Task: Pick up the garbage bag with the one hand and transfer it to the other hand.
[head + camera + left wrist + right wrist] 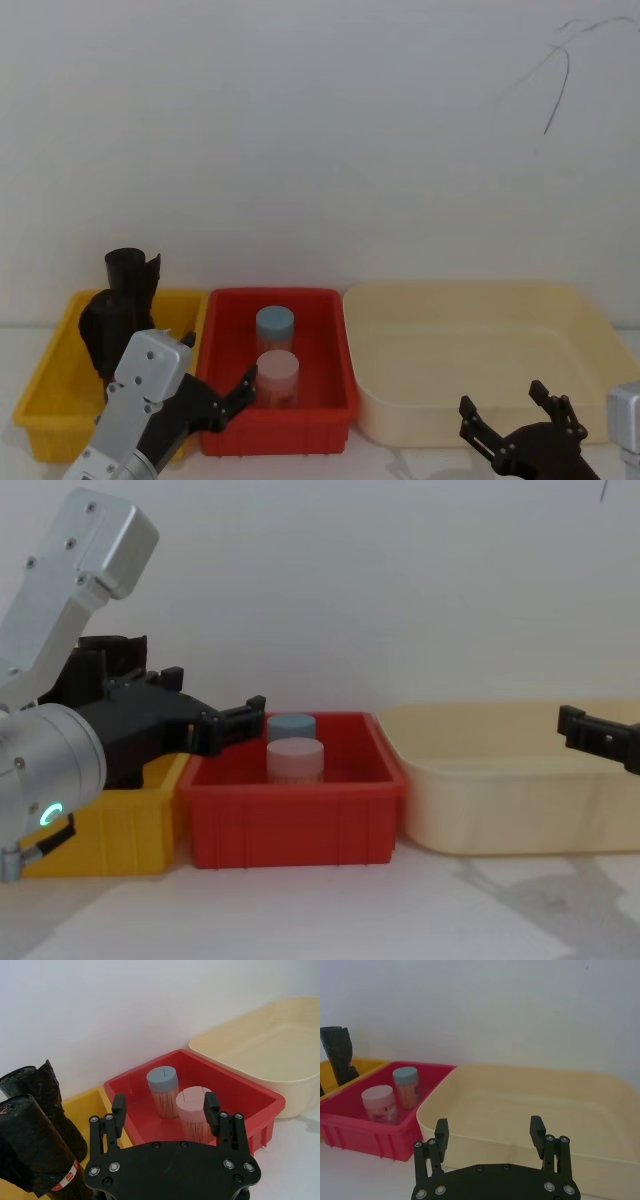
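We see the garbage bag point(35, 1145) standing tilted in the yellow bin point(45, 395) at the lower left of the head view. It is a tight black roll with a red-and-white label band near its lower end. It leans against a second black roll point(52, 1102) that stands just behind it in the same bin. In the head view the two rolls show as one dark mass at the back of the bin, and we cannot tell which is which there. The left gripper point(165, 1110) hangs in the lower left of the head view, over the edge where the yellow bin meets the red bin point(330, 300). Its two black fingers are spread wide apart with nothing between them, and they point toward the red bin, clear of the bag. In the chest view its silver wrist fills the left side, with a green light point(50, 813) glowing on it. Inside the red bin stand two jars, one with a blue lid point(275, 320) farther back and one with a pink lid point(278, 365) just in front of it. The right gripper point(503, 400) sits at the bottom right of the head view, before the near wall of the cream tub point(450, 292). Its fingers are also spread apart and hold nothing. The three containers stand side by side along the white wall, yellow, red and cream from left to right across the frame.
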